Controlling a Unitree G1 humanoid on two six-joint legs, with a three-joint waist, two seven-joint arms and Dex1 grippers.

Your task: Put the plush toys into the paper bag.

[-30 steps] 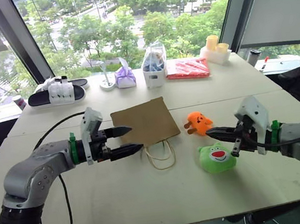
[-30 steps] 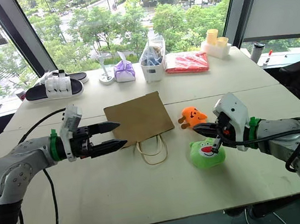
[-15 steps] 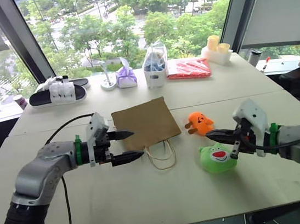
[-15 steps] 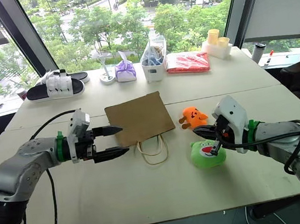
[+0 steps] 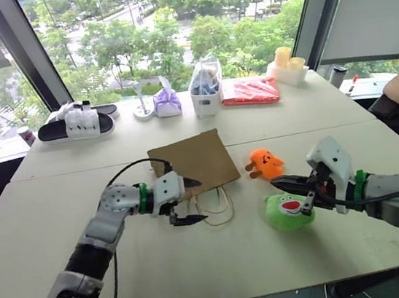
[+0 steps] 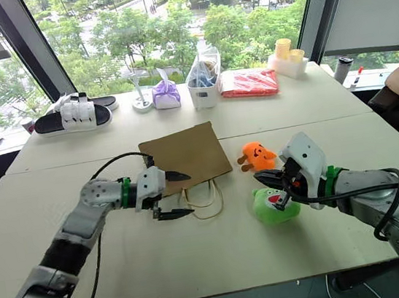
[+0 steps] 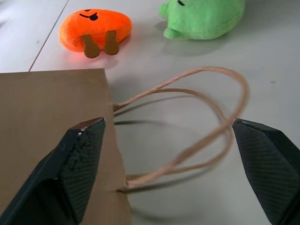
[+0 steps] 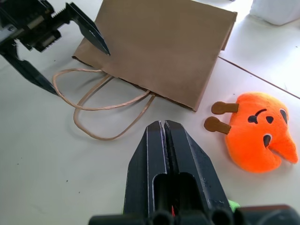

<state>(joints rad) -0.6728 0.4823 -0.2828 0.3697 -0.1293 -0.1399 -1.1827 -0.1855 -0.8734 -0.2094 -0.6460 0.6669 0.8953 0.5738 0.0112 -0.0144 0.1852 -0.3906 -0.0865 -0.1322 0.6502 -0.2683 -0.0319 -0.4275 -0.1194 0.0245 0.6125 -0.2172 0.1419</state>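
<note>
You were at the opening step: the bag [image 5: 192,162] lay flat and shut on the table [image 5: 200,266], mouth and cord handles [image 5: 214,207] toward you, and neither toy was in it. The orange toy [image 5: 263,162] sat just beside the bag's right edge, and the green toy [image 5: 288,211] lay nearer you, apart from the bag and close to the handles' right side.

Your left gripper [image 5: 187,202] hung low at the bag's mouth with its jaws spread wide and nothing between them. In the left wrist view one finger sat over the brown paper at the mouth's corner and the other stood out past the handle loops, so the jaws straddled the handles without gripping them. Whether the fingers touched the paper I could not tell.

Your right gripper [image 5: 287,184] hovered above the green toy, jaws pressed fully together and empty; the right wrist view showed the two fingers shut with the orange toy and the bag ahead of them.

My reading is that the next move called for the left jaws to close on the upper handle or the top lip of the mouth alone, then lift so the bag gaped. Catching both loops or both paper layers would likely have kept it closed. Your right jaws would have needed to part before going down on the green toy.
</note>
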